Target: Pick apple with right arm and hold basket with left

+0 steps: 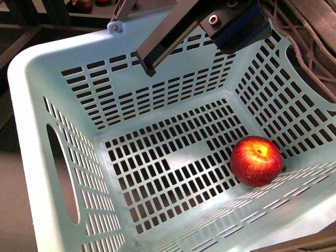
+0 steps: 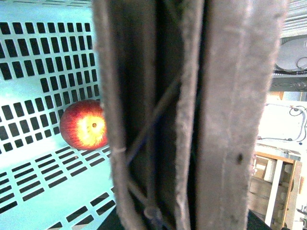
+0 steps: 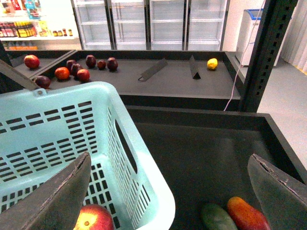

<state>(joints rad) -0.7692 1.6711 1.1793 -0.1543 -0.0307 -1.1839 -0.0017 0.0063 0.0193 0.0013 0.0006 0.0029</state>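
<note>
The pale turquoise basket [image 1: 31,121] fills the front view. The red apple [image 1: 256,160] with yellow streaks lies on its slotted floor by a side wall. My left gripper [image 1: 148,62], black bar fingers on a dark blue block, reaches over the far rim and is shut on the basket. In the left wrist view the basket's brown-grey ribbed handle [image 2: 192,120] blocks most of the picture, with the apple [image 2: 84,125] beside it. My right gripper [image 3: 165,201] is open and empty above the basket's corner rim [image 3: 144,167]. The apple [image 3: 93,218] peeks out by one finger [image 3: 48,201].
A dark bin beside the basket holds a green fruit [image 3: 218,218] and an orange-red fruit [image 3: 247,213]. The shelf behind carries several maroon and red fruits [image 3: 76,67] and a yellow one [image 3: 212,63]. A black post [image 3: 268,52] stands by the bin, with glass-door fridges further back.
</note>
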